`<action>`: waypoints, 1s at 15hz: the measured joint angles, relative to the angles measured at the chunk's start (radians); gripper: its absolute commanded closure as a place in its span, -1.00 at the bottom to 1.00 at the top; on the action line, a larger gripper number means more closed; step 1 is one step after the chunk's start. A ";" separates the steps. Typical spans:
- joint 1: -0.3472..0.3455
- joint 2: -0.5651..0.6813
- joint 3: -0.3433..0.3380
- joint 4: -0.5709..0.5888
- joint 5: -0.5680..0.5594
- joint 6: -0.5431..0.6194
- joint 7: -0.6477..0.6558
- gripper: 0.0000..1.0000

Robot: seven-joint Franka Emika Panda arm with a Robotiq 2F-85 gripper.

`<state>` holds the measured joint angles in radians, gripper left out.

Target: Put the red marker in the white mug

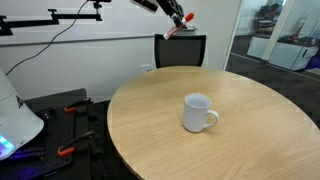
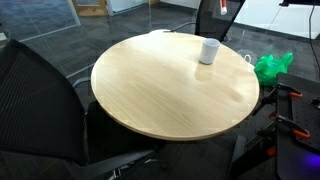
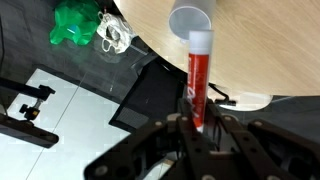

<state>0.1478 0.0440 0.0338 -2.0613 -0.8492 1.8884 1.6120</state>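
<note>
Wrist view, looking down past the gripper (image 3: 197,125). Its dark fingers are clamped on the lower end of the red marker (image 3: 199,80), which sticks straight out ahead of them, pale whitish end farthest from the grip. Just beyond that pale end, in line with it, is the open mouth of the white mug (image 3: 190,20), seen from above. The mug stands upright on a round wooden table (image 3: 260,50). Below the gripper, nearer than the mug, are the table's curved edge and a dark chair. Farther off to one side, something bright green (image 3: 75,22) lies on the floor.

In an exterior view, the gripper (image 1: 178,17) hangs high in the air over the table's far edge, above a black chair (image 1: 180,50). The marker (image 1: 182,29) shows as a small red-and-white stick at its tip. The mug (image 1: 198,112) sits well apart from the gripper, lower down and towards the middle of the table, handle turned to one side. The mug (image 2: 208,51) is the only thing on the tabletop in both exterior views.

Progress: the first part looks done, since the marker is off the table and firmly held. The mug appears empty. What remains, by my judgement, is carrying the marker across until it is over the mug's mouth, lowering it, and letting go so it drops inside.
</note>
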 measured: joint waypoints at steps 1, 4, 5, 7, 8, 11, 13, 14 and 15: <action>-0.001 0.000 0.000 0.000 -0.014 -0.013 0.026 0.90; -0.007 0.000 0.000 0.001 -0.089 -0.075 0.127 0.90; -0.008 0.001 0.000 0.002 -0.120 -0.101 0.163 0.90; -0.009 0.006 0.001 0.003 -0.174 -0.149 0.223 0.90; -0.009 0.011 0.001 0.003 -0.199 -0.166 0.248 0.90; -0.013 0.034 0.001 0.003 -0.265 -0.178 0.308 0.90; -0.019 0.059 0.001 0.004 -0.302 -0.178 0.358 0.90; -0.023 0.075 0.001 0.005 -0.319 -0.178 0.385 0.90; -0.026 0.092 0.000 0.008 -0.334 -0.178 0.411 0.90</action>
<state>0.1214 0.1360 0.0339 -2.0538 -1.1836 1.7108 2.0233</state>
